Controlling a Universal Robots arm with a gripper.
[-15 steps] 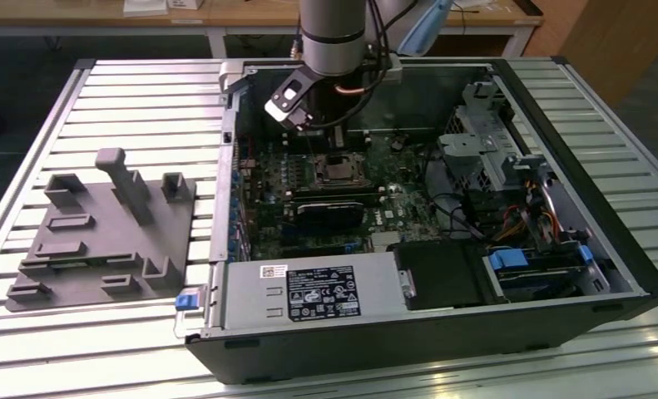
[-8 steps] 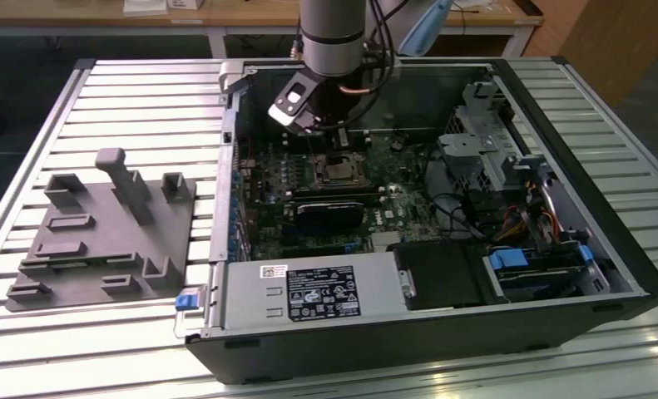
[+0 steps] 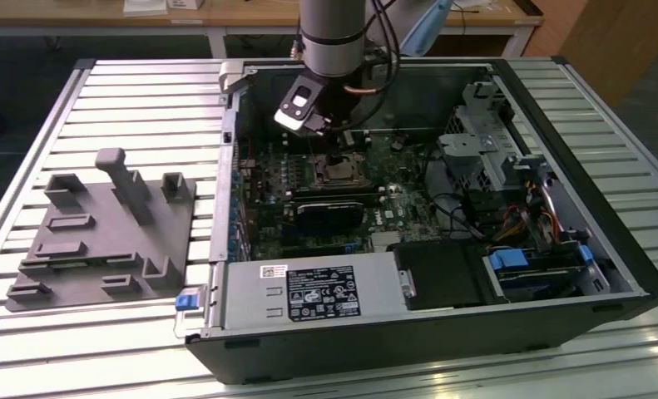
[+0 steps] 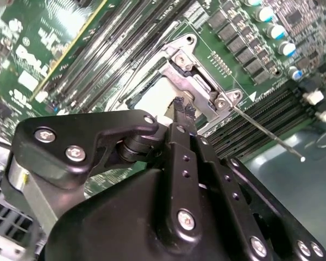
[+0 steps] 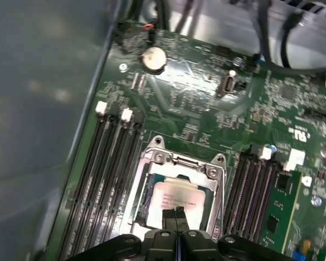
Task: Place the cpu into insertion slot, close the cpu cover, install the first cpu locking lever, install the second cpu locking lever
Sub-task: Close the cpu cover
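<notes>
The cpu (image 5: 180, 194) shows its dull silvery face inside the insertion slot (image 5: 144, 202) on the green circuit board. The cpu cover (image 5: 180, 162), a thin metal frame, lies flat around it, and the chip shows through the cut-out. My gripper (image 5: 175, 212) is shut with nothing between its fingers, its tips right above the chip's near edge. In the second wrist view the gripper (image 4: 182, 106) sits over the cpu (image 4: 156, 95) beside the cover's hinge end (image 4: 198, 76). A thin locking lever (image 4: 271, 138) sticks out free from the socket corner. In the exterior view the gripper (image 3: 329, 150) hangs over the socket (image 3: 337, 170).
Memory slots (image 5: 106, 163) flank the socket on both sides. A black card (image 3: 329, 214) lies just in front of it. The case walls (image 3: 231, 166), a drive cage (image 3: 484, 154) and cables (image 3: 523, 220) surround the board. A grey fixture (image 3: 101, 233) sits on the table at the exterior view's left.
</notes>
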